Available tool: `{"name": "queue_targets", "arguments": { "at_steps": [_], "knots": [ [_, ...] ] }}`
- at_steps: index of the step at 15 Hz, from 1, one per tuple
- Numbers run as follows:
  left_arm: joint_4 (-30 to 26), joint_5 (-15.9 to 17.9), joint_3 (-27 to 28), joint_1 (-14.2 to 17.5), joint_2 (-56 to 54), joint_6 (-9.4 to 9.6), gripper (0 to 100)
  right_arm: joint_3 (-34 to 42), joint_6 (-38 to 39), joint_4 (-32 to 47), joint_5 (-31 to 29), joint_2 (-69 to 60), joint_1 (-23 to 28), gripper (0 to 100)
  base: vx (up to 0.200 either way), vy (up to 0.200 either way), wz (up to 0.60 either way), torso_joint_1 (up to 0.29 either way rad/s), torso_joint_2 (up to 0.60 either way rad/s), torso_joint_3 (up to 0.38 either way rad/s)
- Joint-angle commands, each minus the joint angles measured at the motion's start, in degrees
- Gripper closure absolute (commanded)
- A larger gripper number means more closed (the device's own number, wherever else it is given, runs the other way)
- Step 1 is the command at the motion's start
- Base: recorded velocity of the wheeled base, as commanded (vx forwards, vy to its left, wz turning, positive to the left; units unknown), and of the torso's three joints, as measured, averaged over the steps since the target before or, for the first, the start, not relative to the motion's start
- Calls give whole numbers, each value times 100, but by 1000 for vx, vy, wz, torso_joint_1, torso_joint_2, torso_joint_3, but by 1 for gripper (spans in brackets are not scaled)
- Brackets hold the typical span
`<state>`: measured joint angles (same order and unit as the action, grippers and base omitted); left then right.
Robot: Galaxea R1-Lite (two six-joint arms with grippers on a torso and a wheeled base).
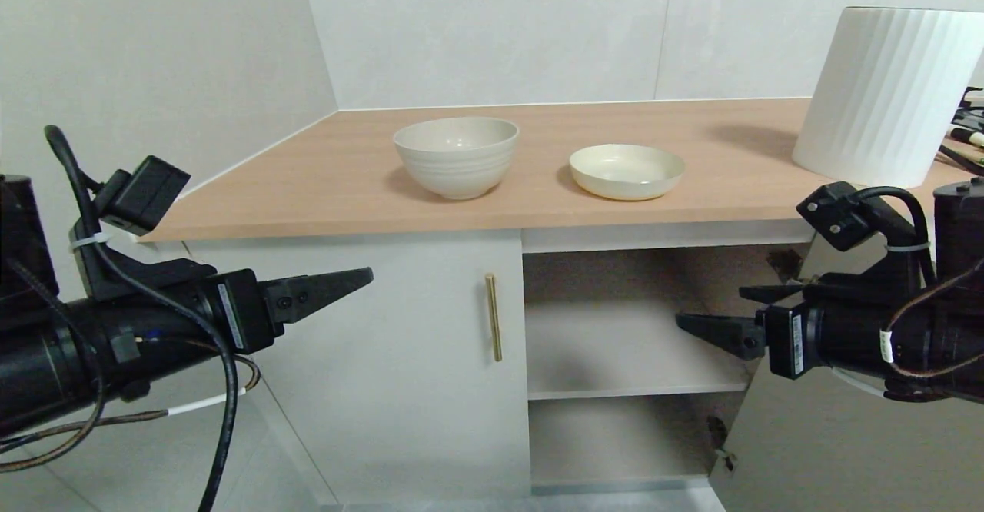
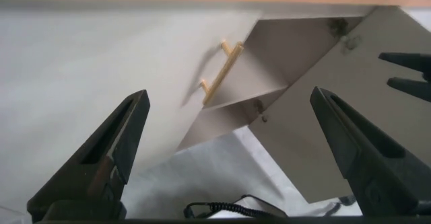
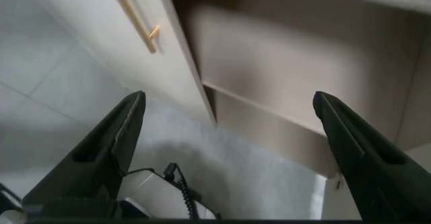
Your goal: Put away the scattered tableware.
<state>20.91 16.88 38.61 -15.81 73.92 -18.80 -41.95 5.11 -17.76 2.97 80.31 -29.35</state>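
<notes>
- On the counter (image 1: 346, 181), above both arms: bowl (image 1: 456, 156) nearer left gripper (image 1: 361, 275), dish (image 1: 626, 171) nearer right gripper (image 1: 711, 304).
- Fingers of both spread wide, holding nothing.

My left arm (image 1: 69, 350) lies level, below the left front corner of the tabletop (image 1: 346, 181). My left tool (image 1: 366, 274) points inward, fingers spread wide, empty. My right arm (image 1: 884, 335) lies level below the tabletop's right end, my right tool (image 1: 711, 306) pointing inward, likewise spread wide and empty.
</notes>
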Motion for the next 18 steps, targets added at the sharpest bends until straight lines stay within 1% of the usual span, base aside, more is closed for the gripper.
{"name": "queue_targets", "arguments": {
  "at_steps": [1, 9, 15, 17, 18],
  "knots": [
    [10, 8, -2, -1, 26, -1, 0, 46, -10, -8, 10, 11, 0, 0, 0, 0, 0, 212, -530, -320],
    [10, 17, -2, -1, 34, -10, 0, 55, -45, -34, 19, 116, 9, 0, 0, 0, 0, 181, -496, -290],
    [10, 34, 24, -1, 43, -1, 0, 196, -71, -439, 1, 283, 26, 0, 0, 0, 0, 203, -487, -277],
    [-131, 34, 340, -1, 131, -1, 0, 187, -159, -650, -7, 485, 26, 0, 0, 0, 0, 102, -234, -129],
    [-342, 34, 587, -1, 237, -1, 0, 99, -238, -799, -7, 565, 26, 0, 0, 0, 0, 51, -85, -51]
  ]
}}
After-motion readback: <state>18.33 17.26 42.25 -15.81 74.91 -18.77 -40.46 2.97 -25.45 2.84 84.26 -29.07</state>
